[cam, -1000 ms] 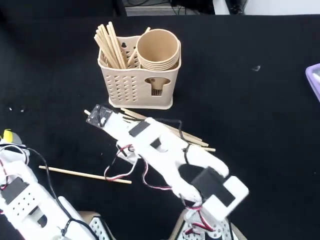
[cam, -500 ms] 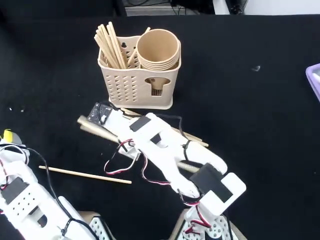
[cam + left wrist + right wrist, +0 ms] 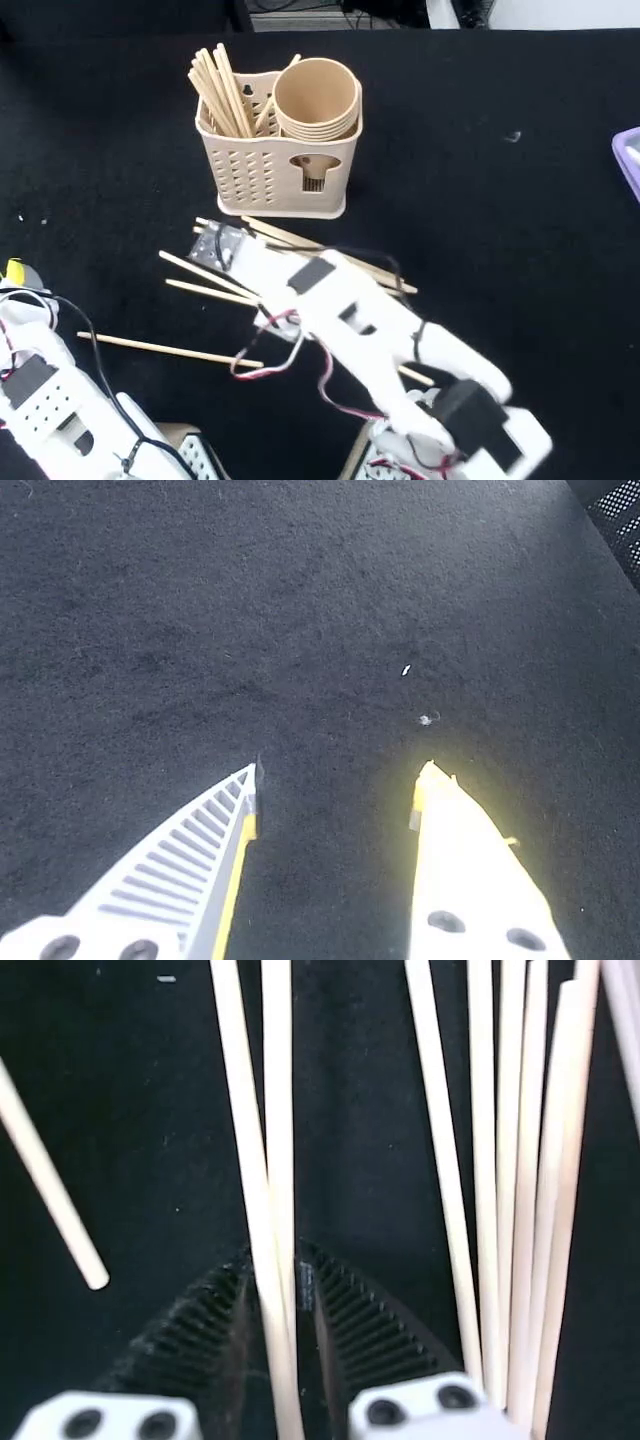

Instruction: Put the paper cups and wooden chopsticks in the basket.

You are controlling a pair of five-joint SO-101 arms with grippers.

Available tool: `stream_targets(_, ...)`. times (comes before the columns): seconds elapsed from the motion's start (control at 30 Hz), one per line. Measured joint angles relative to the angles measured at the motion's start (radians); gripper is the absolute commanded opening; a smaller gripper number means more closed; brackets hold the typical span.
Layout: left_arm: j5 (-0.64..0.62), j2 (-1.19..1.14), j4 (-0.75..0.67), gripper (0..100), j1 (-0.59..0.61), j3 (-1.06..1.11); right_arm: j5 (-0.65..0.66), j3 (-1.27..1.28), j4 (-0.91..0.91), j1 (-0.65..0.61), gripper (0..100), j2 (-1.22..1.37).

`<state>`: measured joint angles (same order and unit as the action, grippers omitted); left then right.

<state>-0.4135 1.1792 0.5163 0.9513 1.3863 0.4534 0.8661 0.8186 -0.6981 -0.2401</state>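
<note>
I see the paper cups (image 3: pixel 316 95) stacked inside one another in the basket (image 3: pixel 270 175), in the part on its 3 o'clock side. A bundle of standing chopsticks (image 3: pixel 222 90) fills the part on its 9 o'clock side, leaning toward 11 o'clock. The basket sits on the black table (image 3: pixel 520 260) near 12 o'clock.

More sticks lie flat on the table. My right pincer (image 3: pixel 275 1252) is nearly shut, and it has hold of two chopsticks (image 3: pixel 280 1110) squeezed between its black ridged jaws. From above, those two poke out from under the right arm (image 3: pixel 350 310) toward 10 o'clock. A bunch of chopsticks (image 3: pixel 280 235) lies just at 6 o'clock of the basket, partly under that arm. A single chopstick (image 3: pixel 170 349) lies by itself near 7 o'clock on the table, apart from the others.

My left pincer (image 3: pixel 340 775) is partly open with nothing in it, over bare table. The left arm (image 3: pixel 45 400) sits at the 8 o'clock corner. A purple thing (image 3: pixel 628 160) peeks in at the 3 o'clock edge.
</note>
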Motion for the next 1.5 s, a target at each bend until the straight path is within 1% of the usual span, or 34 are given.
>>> stream_targets(0.13,0.0,0.0,0.0,25,0.0,0.0,0.025,0.028,-0.017,0.0,2.1,-0.015)
stream_targets(0.27,0.0,0.0,0.0,26,0.0,0.0,0.048,0.028,-0.018,0.0,11.8,0.023)
stream_targets(0.33,0.0,0.0,0.0,26,0.0,0.0,0.054,0.028,-0.02,-0.002,13.9,0.068)
stream_targets(0.47,0.0,0.0,0.0,26,0.0,0.0,0.054,-0.005,-0.02,-0.031,9.9,0.137)
stream_targets(0.6,0.0,0.0,0.0,26,0.0,0.0,0.054,-0.026,-0.018,-0.032,0.6,0.144)
stream_targets(0.77,0.0,0.0,0.0,26,0.0,0.0,0.054,-0.029,-0.02,-0.032,1.1,0.118)
stream_targets(1.17,0.0,0.0,0.0,26,0.0,0.0,0.054,0.064,-0.021,-0.032,1.1,-0.106)
stream_targets(1.37,0.0,0.0,0.0,26,0.0,0.0,0.017,0.109,-0.075,-0.02,1.6,-0.141)
stream_targets(1.43,0.0,0.0,0.0,26,0.0,0.0,0.018,0.112,-0.075,-0.021,4.6,-0.141)
stream_targets(1.5,0.0,0.0,0.0,26,0.0,0.0,0.018,0.112,-0.052,-0.021,13.0,-0.141)
